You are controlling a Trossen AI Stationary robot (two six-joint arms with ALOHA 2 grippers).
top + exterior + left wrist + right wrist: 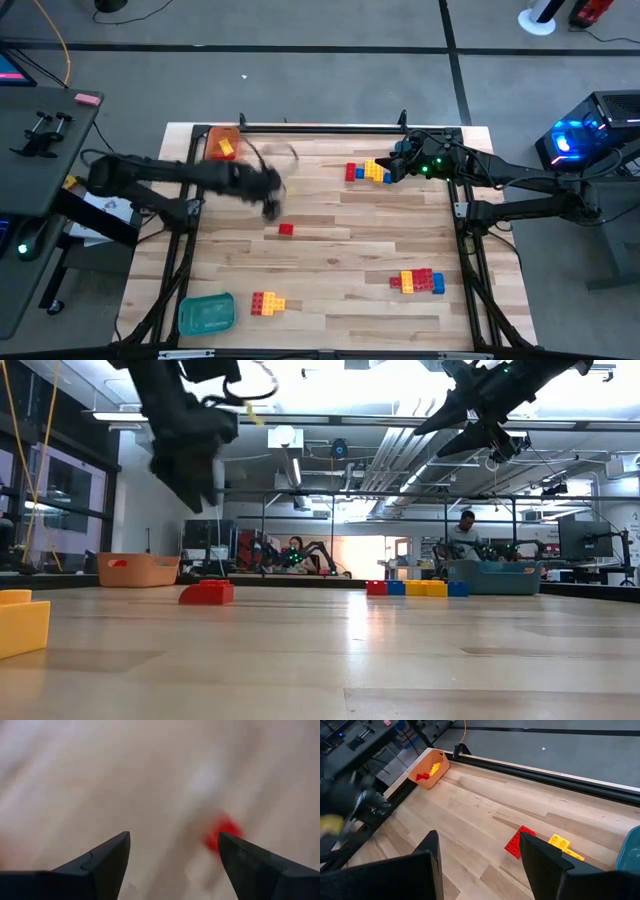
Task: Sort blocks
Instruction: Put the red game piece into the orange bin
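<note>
A pale wooden table (330, 250) stands on a grey floor, with a workshop of desks and screens behind it; a person (465, 525) sits far off in the low view. Taking the table's middle as the clock's centre in the high view: the orange tray (222, 143) sits at about ten o'clock with yellow and red blocks inside; the teal tray (206, 314) sits at about seven; a single red block (286, 230) lies just left of centre; a row of red, yellow and blue blocks (368, 172) lies at about one; a red, yellow and blue cluster (418, 281) lies at about four; a red and yellow pair (267, 303) lies at about seven, beside the teal tray. The left gripper (270, 205) hangs above the table near the single red block, its fingers apart and holding nothing. The right gripper (395, 170) hangs by the row at one o'clock, its fingers apart with nothing between them.
</note>
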